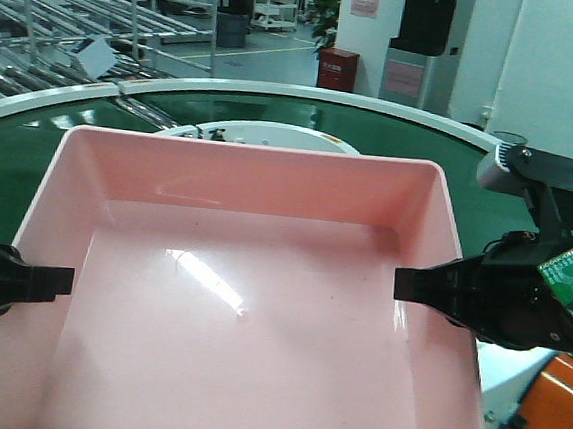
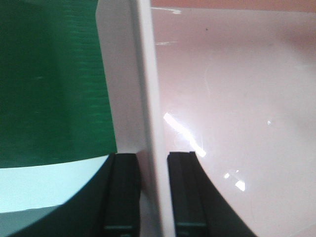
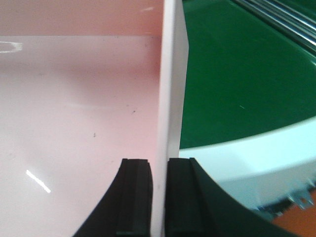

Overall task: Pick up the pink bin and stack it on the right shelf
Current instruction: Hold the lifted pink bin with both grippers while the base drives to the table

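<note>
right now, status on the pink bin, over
Left gripper shut on pink bin left wall, right gripper on right wall. Bin empty, green conveyor belt beyond. Right shelf not in view.

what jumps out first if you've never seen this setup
A big, empty pink bin fills the middle of the front view. Black grippers pinch its side walls: the left gripper on the left wall, the right gripper on the right wall. Behind the bin curves a green conveyor belt with a pale rim.
</note>
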You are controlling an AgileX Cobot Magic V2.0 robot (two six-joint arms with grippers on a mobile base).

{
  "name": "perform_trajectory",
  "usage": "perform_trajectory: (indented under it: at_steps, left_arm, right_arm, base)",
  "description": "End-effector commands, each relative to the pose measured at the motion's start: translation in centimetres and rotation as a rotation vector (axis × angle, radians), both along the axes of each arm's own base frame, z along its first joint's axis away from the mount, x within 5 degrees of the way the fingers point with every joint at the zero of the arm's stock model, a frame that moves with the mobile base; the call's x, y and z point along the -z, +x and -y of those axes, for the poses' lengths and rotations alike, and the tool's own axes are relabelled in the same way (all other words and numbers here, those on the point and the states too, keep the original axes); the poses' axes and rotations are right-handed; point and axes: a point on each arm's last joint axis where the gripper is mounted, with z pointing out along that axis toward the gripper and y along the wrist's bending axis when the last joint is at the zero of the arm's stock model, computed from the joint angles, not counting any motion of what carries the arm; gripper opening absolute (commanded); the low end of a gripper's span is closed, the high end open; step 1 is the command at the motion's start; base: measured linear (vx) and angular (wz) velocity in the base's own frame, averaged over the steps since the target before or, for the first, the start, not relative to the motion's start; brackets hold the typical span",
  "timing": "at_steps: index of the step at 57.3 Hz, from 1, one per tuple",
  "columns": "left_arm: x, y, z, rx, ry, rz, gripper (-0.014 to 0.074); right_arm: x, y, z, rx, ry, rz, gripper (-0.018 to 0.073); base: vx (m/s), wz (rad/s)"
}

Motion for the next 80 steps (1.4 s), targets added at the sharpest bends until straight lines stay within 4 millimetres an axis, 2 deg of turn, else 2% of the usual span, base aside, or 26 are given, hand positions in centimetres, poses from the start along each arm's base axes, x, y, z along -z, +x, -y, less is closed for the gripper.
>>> perform_trajectory:
  at_steps: [1, 44, 80]
  left_arm:
    - [-2.02, -0.27, -0.63, -0.033, -0.002, 0.124, -0.0002]
    - [-2.02, -0.27, -0.63, -0.033, -0.002, 0.124, -0.0001]
    - [-2.01, -0.27, -0.63, -0.032, -0.001, 0.123, -0.0001]
  right_arm:
    - [-2.95, -0.35, 1.07, 0.012, -0.027, 0.19, -0.0008]
    - [-2.86, -0.43, 1.11, 0.013, -0.03, 0.177, -0.0008]
    - [-2.39, -0.72, 1.23, 0.017, -0.045, 0.117, -0.0008]
  base:
    - [-0.22, -0.44]
    - [-0.11, -0.73]
    - [0.18, -0.61]
